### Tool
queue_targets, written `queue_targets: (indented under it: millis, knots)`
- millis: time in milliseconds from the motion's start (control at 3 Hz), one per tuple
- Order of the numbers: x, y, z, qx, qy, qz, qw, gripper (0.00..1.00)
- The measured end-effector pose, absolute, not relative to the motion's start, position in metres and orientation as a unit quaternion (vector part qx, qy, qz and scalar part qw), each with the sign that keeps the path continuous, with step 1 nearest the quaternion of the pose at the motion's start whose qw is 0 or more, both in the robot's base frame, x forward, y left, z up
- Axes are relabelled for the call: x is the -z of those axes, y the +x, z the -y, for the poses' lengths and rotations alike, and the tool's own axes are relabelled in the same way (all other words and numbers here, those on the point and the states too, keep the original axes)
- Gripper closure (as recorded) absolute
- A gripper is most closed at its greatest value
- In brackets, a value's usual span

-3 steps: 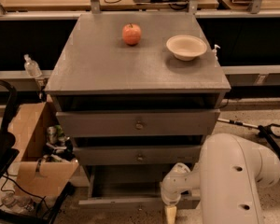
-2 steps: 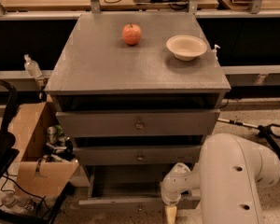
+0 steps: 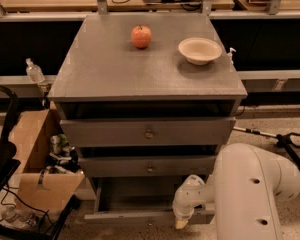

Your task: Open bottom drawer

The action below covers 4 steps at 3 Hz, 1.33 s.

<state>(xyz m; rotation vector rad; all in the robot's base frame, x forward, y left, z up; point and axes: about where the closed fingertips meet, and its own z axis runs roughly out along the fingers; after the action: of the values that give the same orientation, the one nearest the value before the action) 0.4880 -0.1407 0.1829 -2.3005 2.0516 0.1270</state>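
The grey cabinet (image 3: 145, 74) has three drawer fronts. The bottom drawer (image 3: 135, 217) is the lowest and stands pulled out toward me, with its dark inside (image 3: 140, 194) showing behind the front. Its knob is visible. My gripper (image 3: 181, 223) is low at the right part of the bottom drawer's front, at the end of the white arm (image 3: 250, 194). The arm hides the drawer's right end. The top drawer (image 3: 149, 132) and middle drawer (image 3: 150, 167) each show a small round knob.
A red apple (image 3: 141, 36) and a white bowl (image 3: 200, 50) sit on the cabinet top. An open cardboard box (image 3: 35, 164) with clutter stands on the floor at the left. A black tool (image 3: 285, 141) lies on the floor at the right.
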Motion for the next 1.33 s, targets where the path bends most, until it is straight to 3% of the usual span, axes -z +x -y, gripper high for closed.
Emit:
queue_targets:
  millis: [333, 667, 1333]
  knots:
    - [-0.181, 0.461, 0.14, -0.058, -0.739, -0.671, -0.004, 0.81]
    - [-0.179, 0.45, 0.141, -0.069, -0.733, -0.676, -0.013, 1.0]
    - [-0.184, 0.45, 0.141, -0.069, -0.733, -0.676, -0.013, 1.0]
